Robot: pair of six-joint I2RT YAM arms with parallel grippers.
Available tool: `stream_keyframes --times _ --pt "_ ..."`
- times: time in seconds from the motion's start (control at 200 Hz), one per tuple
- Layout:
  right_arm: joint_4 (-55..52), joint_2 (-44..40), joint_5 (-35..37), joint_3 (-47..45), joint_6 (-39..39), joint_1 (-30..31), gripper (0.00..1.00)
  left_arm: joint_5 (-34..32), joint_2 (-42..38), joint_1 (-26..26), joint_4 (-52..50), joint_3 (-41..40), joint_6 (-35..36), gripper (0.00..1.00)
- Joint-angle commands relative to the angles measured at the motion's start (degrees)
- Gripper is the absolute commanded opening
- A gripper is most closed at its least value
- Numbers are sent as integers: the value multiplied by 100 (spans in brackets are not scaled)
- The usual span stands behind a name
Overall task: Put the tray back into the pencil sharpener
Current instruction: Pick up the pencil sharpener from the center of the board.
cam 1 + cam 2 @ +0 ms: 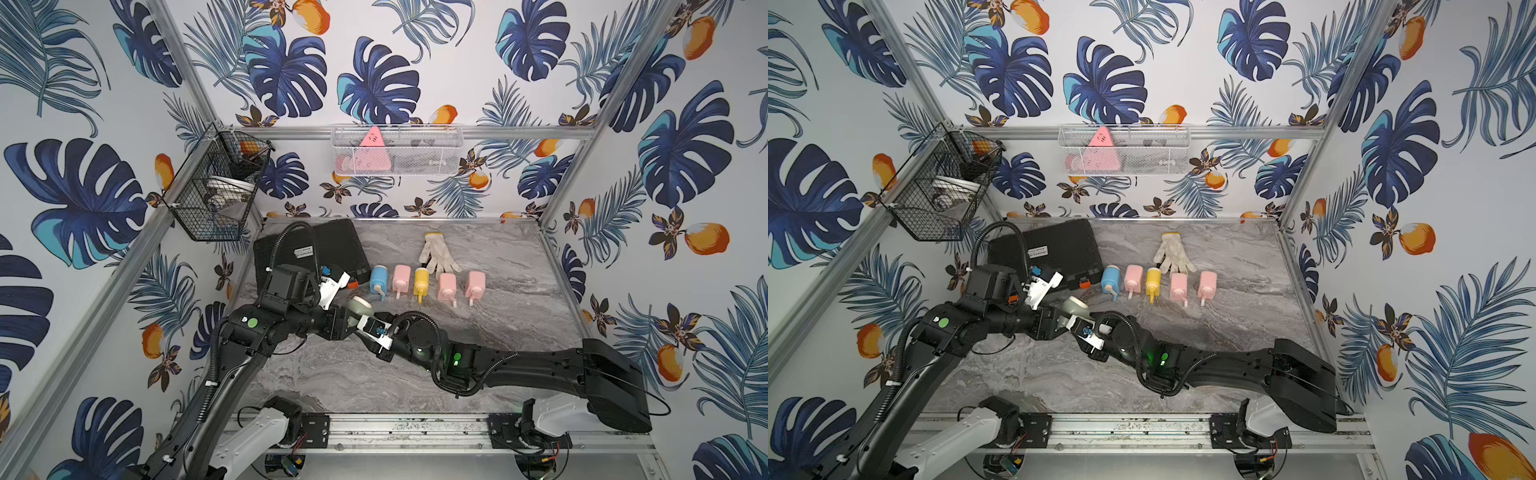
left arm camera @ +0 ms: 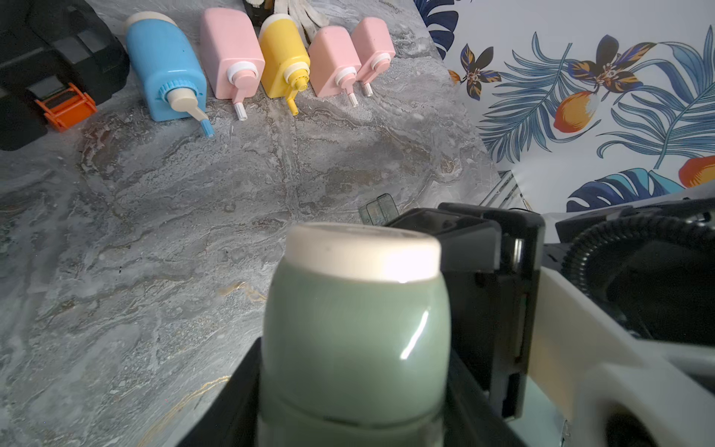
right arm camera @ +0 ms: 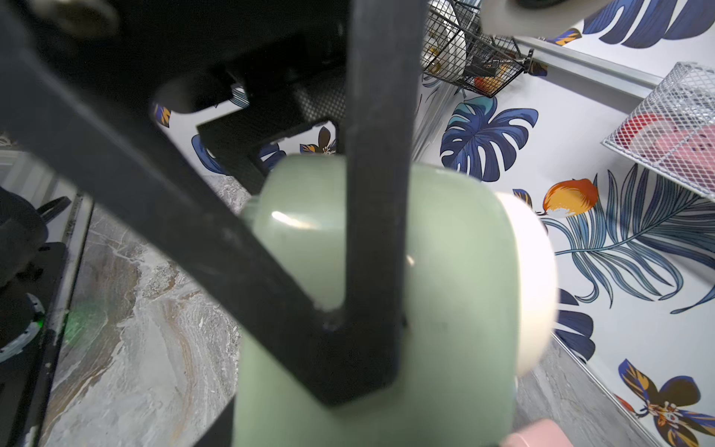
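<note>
The sharpener sits grasped in our left jaws; our right jaws lie across its side, and we cannot tell their state

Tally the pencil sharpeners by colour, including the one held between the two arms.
Blue sharpener: 1
Pink sharpeners: 3
Yellow sharpener: 1
Green sharpener: 1
Total: 6
</note>
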Motion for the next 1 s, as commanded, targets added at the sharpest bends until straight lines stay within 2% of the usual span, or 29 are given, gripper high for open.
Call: stream_keyframes --times 0.0,0.14,0.255,0.376,0.501,0.606,0.756,0.861,0.997 --pt "266 -3 185 46 99 6 81 54 -3 -4 235 -37 40 34" --pt "289 -129 258 -29 197 10 100 -82 25 -4 330 -42 128 30" --pt "105 -412 259 -139 382 6 100 -297 73 -5 410 -77 233 28" --pt "-354 -987 390 -388 1005 6 100 -683 95 -16 565 -176 408 23" --pt "-1431 -1725 918 -615 2289 10 100 -1061 70 -101 902 -387 530 14" --pt "-3487 -2154 1686 -341 4133 -3 100 -1282 22 -251 1238 -616 696 10" --pt "-5621 -2261 1968 -106 5981 -1 100 -1561 6 -825 1666 -806 1185 5" --pt "-6533 -2200 1772 -32 6767 -3 95 -1764 -37 -1338 1996 -988 1688 1" --pt "-7341 -2259 1730 32 7434 -5 85 -1847 87 -1841 2225 -1086 2197 0"
